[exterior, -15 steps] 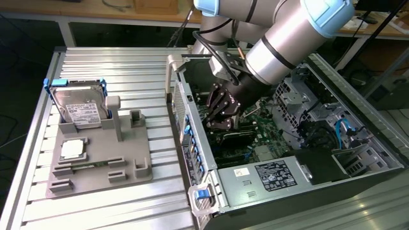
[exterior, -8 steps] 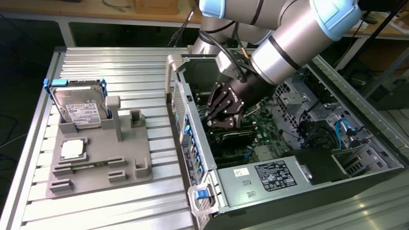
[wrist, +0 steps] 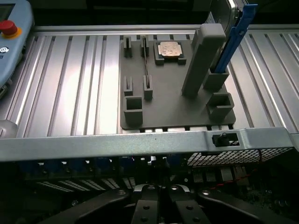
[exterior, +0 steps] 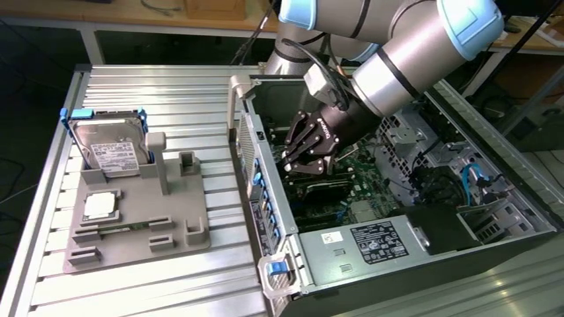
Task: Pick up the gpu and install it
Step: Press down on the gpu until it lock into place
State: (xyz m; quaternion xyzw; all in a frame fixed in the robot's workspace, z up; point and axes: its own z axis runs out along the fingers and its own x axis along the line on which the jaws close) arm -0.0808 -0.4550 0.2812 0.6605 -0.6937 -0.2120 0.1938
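Gripper: down inside the case (exterior: 264, 198), gripper (exterior: 304, 165) clenched, fingers (wrist: 148, 205) pressed together well above the board (exterior: 352, 198).
Gpu: the black card seated in the board's slot; whether there's any thin card between those fingers can't be made out, the gripper masks the gap.
Direction: below the fingers, a little to their right in the exterior view.
Long axis: roughly left to right in the exterior view.
Tray (exterior: 132, 211): on the exterior view's left, well apart from the gripper, hard drive (exterior: 110, 148) upright at its far end, no card standing there.
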